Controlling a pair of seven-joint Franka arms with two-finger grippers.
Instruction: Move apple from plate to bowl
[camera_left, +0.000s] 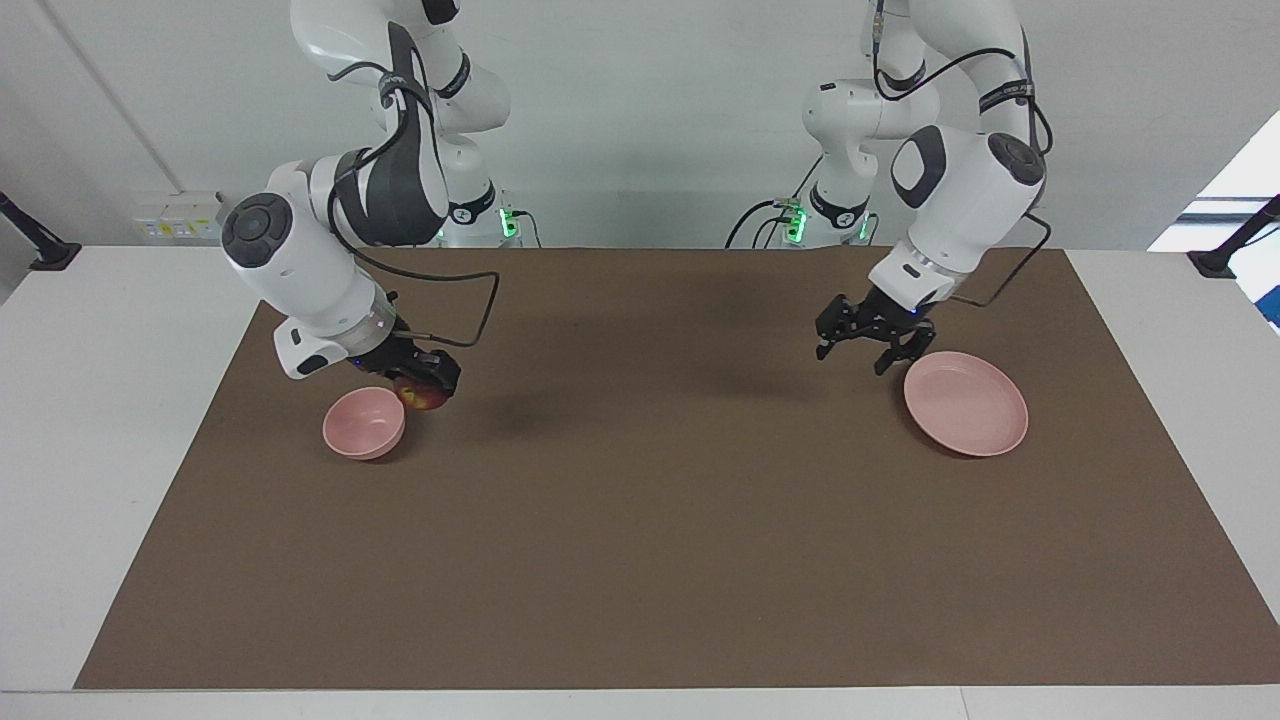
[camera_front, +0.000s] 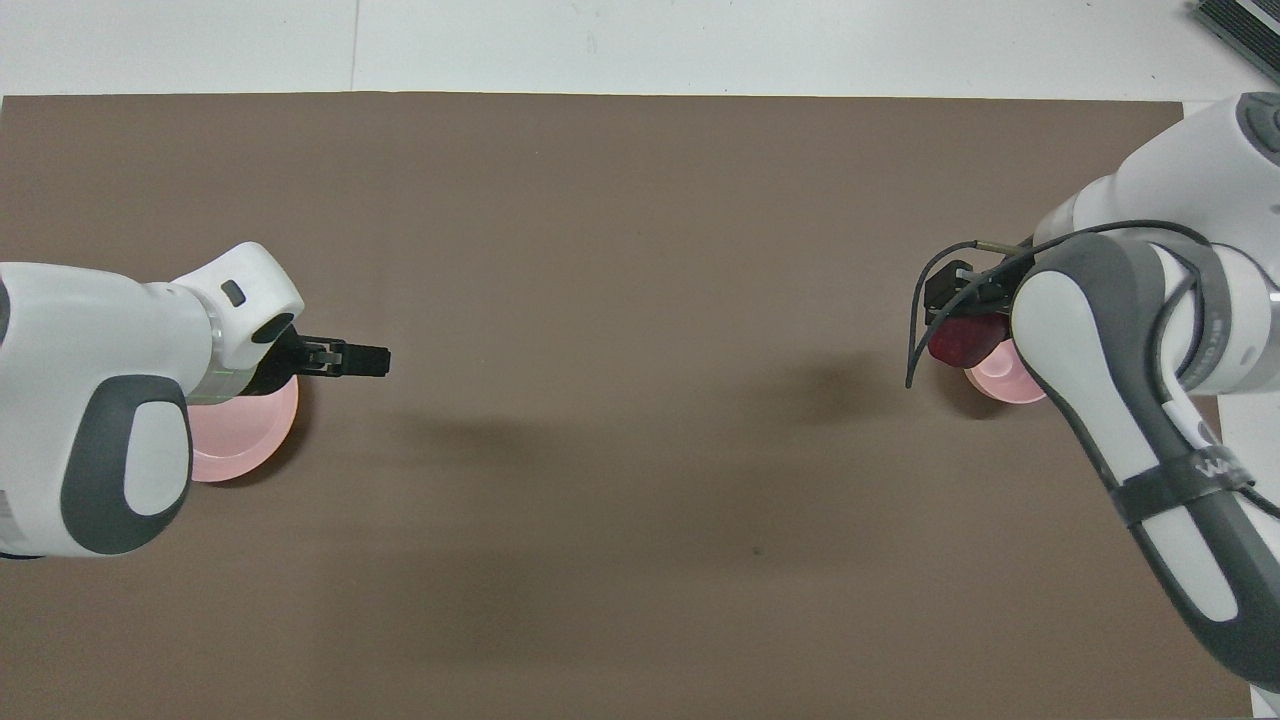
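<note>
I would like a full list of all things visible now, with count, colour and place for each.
apple: one, dark red, held in the air beside the bowl's rim
bowl: one, pale pink, on the mat toward the right arm's end
plate: one, pale pink, bare, on the mat toward the left arm's end
mat: one, brown, covering the table
right gripper: one, black, fingers closed on the apple
left gripper: one, black, fingers open, holding nothing, by the plate's rim
</note>
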